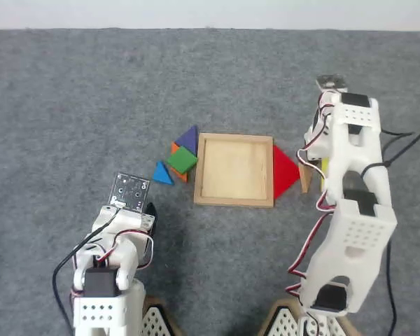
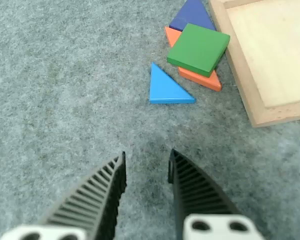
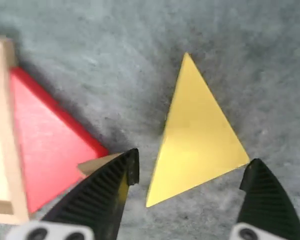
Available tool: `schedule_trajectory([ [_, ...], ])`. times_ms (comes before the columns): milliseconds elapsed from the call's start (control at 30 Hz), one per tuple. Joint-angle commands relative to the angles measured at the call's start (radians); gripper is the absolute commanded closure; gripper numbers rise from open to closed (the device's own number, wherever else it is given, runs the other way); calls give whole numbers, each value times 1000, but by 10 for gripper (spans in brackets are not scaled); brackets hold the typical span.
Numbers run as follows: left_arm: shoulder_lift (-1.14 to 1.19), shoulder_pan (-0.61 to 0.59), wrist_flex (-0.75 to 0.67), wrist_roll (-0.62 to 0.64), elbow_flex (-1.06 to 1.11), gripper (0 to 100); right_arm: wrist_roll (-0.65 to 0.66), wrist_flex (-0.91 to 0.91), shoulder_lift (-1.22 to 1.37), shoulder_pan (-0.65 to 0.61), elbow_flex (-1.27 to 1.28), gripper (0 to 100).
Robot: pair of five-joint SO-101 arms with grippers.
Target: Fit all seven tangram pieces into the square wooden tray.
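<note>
soft, even overhead light on a grey mat

in the high view the mat is lit evenly and fairly brightly, the pale strip beyond its far edge brightest of all, and the wooden tray reads pale and matte. in the left wrist view a diffuse shadow lies on the mat just ahead of the left gripper, and the green square throws a thin shadow on the orange piece under it. the right wrist view is dimmer; shadow darkens the mat between the red triangle and the yellow triangle.
</note>
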Motion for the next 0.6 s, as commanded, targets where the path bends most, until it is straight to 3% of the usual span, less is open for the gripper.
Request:
schedule_trajectory([
  [0, -17, -6, 3, 9, -12, 861, 8, -10, 1, -5, -66, 663],
  [233, -17, -6, 3, 9, -12, 861, 5, -13, 16, -8, -66, 658],
  [400, -17, -6, 3, 9, -12, 861, -18, -2, 18, 1, -63, 579],
  [567, -17, -6, 3, 9, -12, 861, -21, -2, 21, 4, -54, 578],
])
